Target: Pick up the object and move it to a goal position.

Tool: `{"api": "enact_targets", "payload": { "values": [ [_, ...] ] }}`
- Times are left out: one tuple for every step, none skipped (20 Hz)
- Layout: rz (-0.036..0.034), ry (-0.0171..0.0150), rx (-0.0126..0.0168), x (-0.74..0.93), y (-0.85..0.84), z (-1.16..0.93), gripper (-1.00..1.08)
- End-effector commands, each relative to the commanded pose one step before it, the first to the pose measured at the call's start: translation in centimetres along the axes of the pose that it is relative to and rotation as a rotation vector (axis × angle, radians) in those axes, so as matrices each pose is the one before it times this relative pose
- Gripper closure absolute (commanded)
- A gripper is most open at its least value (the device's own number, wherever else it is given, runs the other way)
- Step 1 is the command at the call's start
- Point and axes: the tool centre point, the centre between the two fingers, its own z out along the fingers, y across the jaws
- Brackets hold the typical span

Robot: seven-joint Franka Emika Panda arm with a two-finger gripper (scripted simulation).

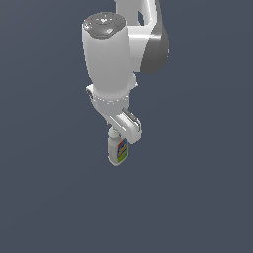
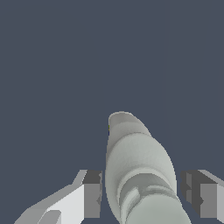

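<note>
Bottle (image 2: 142, 175) between the fingers (image 2: 89, 194), cap end nearest the wrist camera.
The gripper (image 1: 118, 132) brackets the neck, but visible gaps either side leave it unclear whether it grips or stands released. The bottle is smooth white plastic, rounded, with a colourful label; it is under the arm (image 1: 108, 59).

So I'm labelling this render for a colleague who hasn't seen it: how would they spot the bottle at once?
Find the big white arm reaching down the middle of the exterior view against the plain dark grey background. Right below its claw is the bottle, far smaller than the arm. It is white like the arm, but its blue, yellow, green and red label is the scene's only colour patch.
</note>
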Motion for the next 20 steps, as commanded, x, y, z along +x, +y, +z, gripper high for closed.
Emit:
{"api": "enact_targets", "payload": {
  "values": [
    [0.0004,0.00958,0.01108,-0.174,0.787,-2.489,1.08],
    [0.0,0.0,0.0,-0.164,0.439,-0.821,1.08],
    [0.0,0.0,0.0,-0.174,0.468,-0.877,1.08],
    [0.0,0.0,0.0,-0.184,0.495,-0.929,1.08],
    [0.0,0.0,0.0,-0.193,0.52,-0.977,1.08],
    [0.00014,-0.00061,0.00029,-0.175,0.558,-1.008,1.08],
    [0.0,0.0,0.0,-0.208,0.564,-1.064,1.08],
    [0.0,0.0,0.0,-0.211,0.574,-1.086,1.08],
    [0.0,0.0,0.0,-0.21,0.573,-1.087,1.08],
    [0.0,0.0,0.0,-0.209,0.572,-1.088,1.08],
    [0.0,0.0,0.0,-0.208,0.571,-1.088,1.08],
    [0.0,0.0,0.0,-0.206,0.568,-1.086,1.08],
    [0.0,0.0,0.0,-0.205,0.565,-1.084,1.08],
    [0.0,0.0,0.0,-0.203,0.564,-1.084,1.08],
    [0.0,0.0,0.0,-0.201,0.561,-1.082,1.08],
    [0.0,0.0,0.0,-0.199,0.558,-1.079,1.08],
    [0.0,0.0,0.0,-0.196,0.554,-1.076,1.08],
    [0.0,0.0,0.0,-0.194,0.55,-1.073,1.08],
    [0.0,0.0,0.0,-0.19,0.546,-1.069,1.08],
    [0.0,0.0,0.0,-0.187,0.541,-1.064,1.08]
  ]
}}
